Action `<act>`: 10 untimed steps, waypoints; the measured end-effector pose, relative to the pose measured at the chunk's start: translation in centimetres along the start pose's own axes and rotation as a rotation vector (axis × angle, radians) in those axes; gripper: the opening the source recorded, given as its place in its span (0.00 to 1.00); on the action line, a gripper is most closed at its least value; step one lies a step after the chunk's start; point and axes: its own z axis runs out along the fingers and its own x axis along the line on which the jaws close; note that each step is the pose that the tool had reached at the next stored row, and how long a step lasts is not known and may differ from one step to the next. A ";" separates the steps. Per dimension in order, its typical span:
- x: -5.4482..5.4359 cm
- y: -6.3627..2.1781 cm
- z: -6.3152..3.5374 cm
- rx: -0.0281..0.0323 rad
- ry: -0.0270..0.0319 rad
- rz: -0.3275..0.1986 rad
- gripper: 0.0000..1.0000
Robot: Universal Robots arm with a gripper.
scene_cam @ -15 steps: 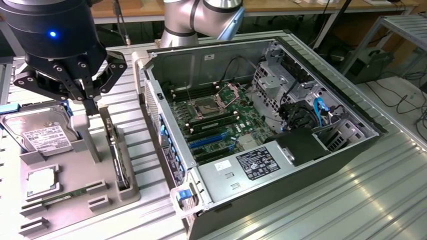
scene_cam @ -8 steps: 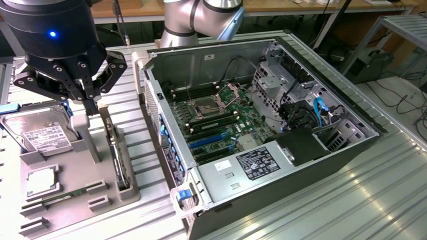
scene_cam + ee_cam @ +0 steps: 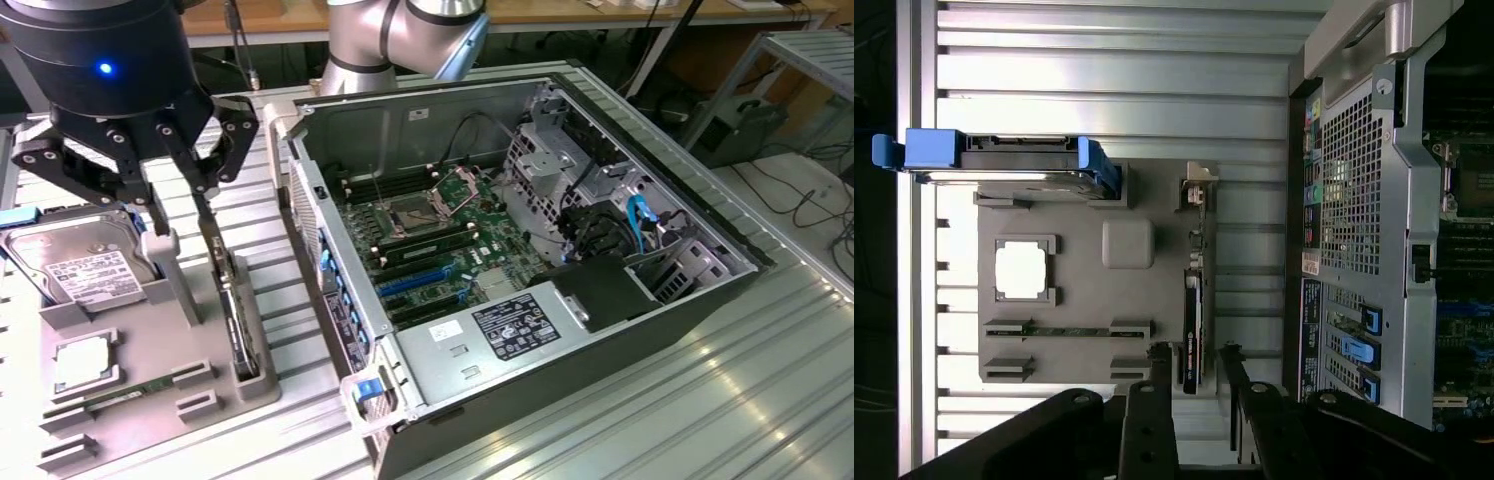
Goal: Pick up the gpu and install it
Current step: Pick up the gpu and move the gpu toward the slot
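Black gpu [image 3: 242, 330] stands on edge in the grey holder [image 3: 147, 395], long axis running near-to-far. Gripper [image 3: 194, 242] above it, jaws open, one either side.

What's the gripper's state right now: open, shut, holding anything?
Gripper: open, holding nothing; its fingers are spread to either side of the gpu, which stands on edge in the grey tray.
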 end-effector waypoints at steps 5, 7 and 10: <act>0.0 0.00 0.00 0.0000 0.0000 0.000 0.60; 0.0 0.00 0.00 0.0000 0.0000 0.000 0.66; 0.0 0.00 0.01 0.0002 0.0000 0.001 0.72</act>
